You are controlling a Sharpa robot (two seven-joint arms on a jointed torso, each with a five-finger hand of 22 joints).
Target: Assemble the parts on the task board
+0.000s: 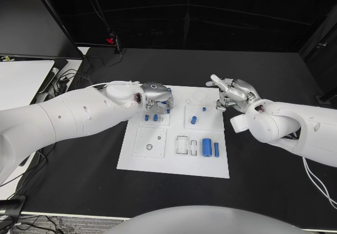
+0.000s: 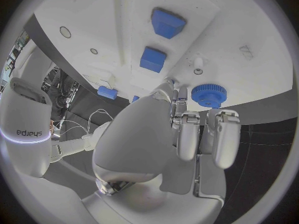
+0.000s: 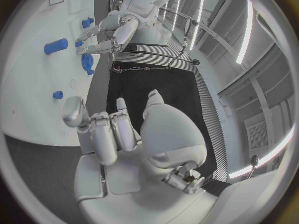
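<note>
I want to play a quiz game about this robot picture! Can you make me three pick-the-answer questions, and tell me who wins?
1. Where does the long blue cylinder lie?
A. on the black table
B. on the floor
C. on the white task board

2. What colour are the small parts?
A. blue
B. red
C. green

3. What is the right hand holding?
A. a blue part
B. nothing
C. a cable

Answers:
1 C: the cylinder rests on the board's near right part.
2 A: every small piece on the board is blue.
3 B: the right wrist view shows its fingers apart with nothing between them.
</note>
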